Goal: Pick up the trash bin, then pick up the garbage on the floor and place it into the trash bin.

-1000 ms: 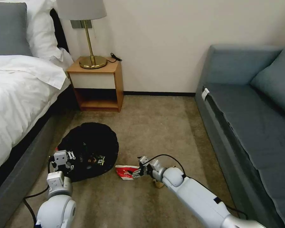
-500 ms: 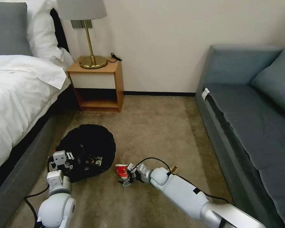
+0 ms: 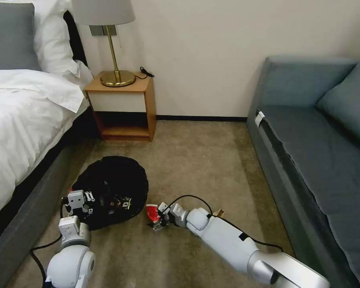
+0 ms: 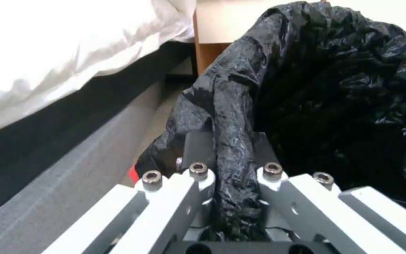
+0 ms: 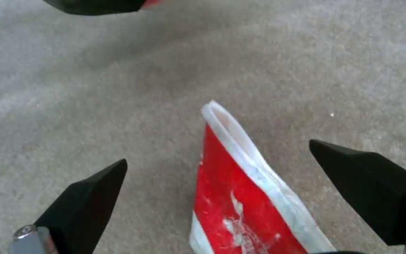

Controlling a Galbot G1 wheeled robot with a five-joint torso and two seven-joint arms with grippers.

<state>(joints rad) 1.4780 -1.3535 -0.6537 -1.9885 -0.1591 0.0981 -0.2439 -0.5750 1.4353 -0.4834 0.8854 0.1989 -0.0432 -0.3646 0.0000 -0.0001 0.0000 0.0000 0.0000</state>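
Note:
The trash bin [image 3: 112, 188], lined with a crinkly black bag [image 4: 334, 88], is held up off the carpet beside the bed. My left gripper [image 3: 79, 203] is shut on its near rim, and the bag's fold [image 4: 231, 155] is pinched between the fingers. Some litter [image 3: 120, 203] lies inside the bin. A crushed red-and-white paper container [image 3: 152, 212] sits on the floor just right of the bin. My right gripper [image 3: 159, 219] is low over it and open, with the container [image 5: 231, 197] standing between the two black fingertips [image 5: 90, 194]. A scrap of tan paper [image 3: 219, 213] peeks out behind the right forearm.
The bed [image 3: 24, 120] runs along the left and a grey sofa [image 3: 320, 152] along the right. A wooden nightstand [image 3: 122, 106] with a brass lamp [image 3: 116, 76] stands at the far wall. Open carpet [image 3: 200, 160] lies between them.
My right gripper has slid left from beside the container to straddle it, and the container now stands more on edge. The left gripper keeps its hold on the bin.

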